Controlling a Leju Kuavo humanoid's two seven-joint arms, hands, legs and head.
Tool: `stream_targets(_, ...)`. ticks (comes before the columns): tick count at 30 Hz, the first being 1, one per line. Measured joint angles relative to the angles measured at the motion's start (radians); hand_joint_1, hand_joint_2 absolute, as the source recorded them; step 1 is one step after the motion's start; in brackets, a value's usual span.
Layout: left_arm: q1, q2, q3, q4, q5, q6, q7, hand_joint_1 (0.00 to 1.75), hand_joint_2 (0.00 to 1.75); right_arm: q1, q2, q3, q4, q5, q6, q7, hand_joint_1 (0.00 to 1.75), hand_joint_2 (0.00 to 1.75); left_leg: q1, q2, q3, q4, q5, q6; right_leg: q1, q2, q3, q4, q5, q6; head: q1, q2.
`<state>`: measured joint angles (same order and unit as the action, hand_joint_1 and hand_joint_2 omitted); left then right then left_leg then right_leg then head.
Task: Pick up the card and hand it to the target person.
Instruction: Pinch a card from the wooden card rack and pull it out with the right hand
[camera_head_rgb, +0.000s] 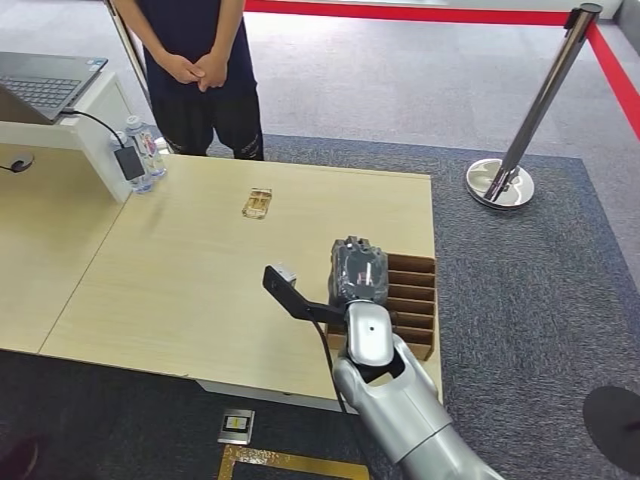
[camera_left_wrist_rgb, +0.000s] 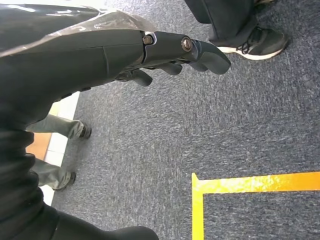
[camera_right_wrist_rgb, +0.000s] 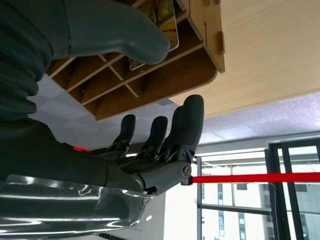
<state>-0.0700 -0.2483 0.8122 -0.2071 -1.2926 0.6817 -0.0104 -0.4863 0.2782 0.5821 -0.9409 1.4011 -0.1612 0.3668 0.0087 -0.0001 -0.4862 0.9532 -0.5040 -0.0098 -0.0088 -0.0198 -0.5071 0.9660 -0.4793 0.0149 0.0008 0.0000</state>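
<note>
Grey carpet (camera_head_rgb: 483, 90), red barrier rope beyond. Wooden table (camera_head_rgb: 189, 270): person (camera_head_rgb: 198, 70) at far edge; slotted rack (camera_head_rgb: 411, 300) at right edge, card (camera_right_wrist_rgb: 164, 15) inside. Right hand (camera_head_rgb: 358, 272) over rack, fingers apart, holding nothing. Left hand (camera_left_wrist_rgb: 151, 50) above carpet, fingers extended, empty.

Pale wood-grain table (camera_head_rgb: 189, 270); brown slotted wooden rack (camera_head_rgb: 413, 300); card (camera_right_wrist_rgb: 162, 15) in the rack, autumn-yellow picture with a pale border; right hand (camera_head_rgb: 359, 272) dark grey, glossy silver forearm; left hand (camera_left_wrist_rgb: 151, 50) dark grey; carpet (camera_left_wrist_rgb: 170, 140) speckled grey with yellow tape line (camera_left_wrist_rgb: 245, 182); red barrier belt (camera_head_rgb: 423, 12) on a chrome post (camera_head_rgb: 528, 120); person (camera_head_rgb: 200, 70) in dark clothing
</note>
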Motion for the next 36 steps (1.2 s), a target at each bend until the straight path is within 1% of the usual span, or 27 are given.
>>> stream_targets(8,0.000,0.000,0.000,0.000,0.003,0.000,-0.002,0.00,1.75,-0.012,0.006,-0.001,0.062,0.005,-0.012,0.007,0.86,1.75,0.000,0.000,0.000,0.000,0.000,0.000,0.000,0.000,0.000,0.000,0.000,0.000,0.000,0.000)
stream_targets(15,0.000,0.000,0.000,0.000,0.005,0.000,-0.002,0.00,1.75,-0.016,0.007,-0.002,0.087,0.008,-0.020,0.007,0.85,1.75,0.000,0.000,0.000,0.000,0.000,0.000,0.000,0.000,0.000,0.000,0.000,0.000,0.000,0.000)
stream_targets(36,0.000,0.000,0.000,0.000,-0.007,-0.004,-0.002,0.00,1.75,-0.015,0.005,-0.023,0.098,0.039,-0.028,0.039,0.81,1.75,0.000,0.000,0.000,0.000,0.000,0.000,0.000,0.000,0.000,0.000,0.000,0.000,0.000,0.000)
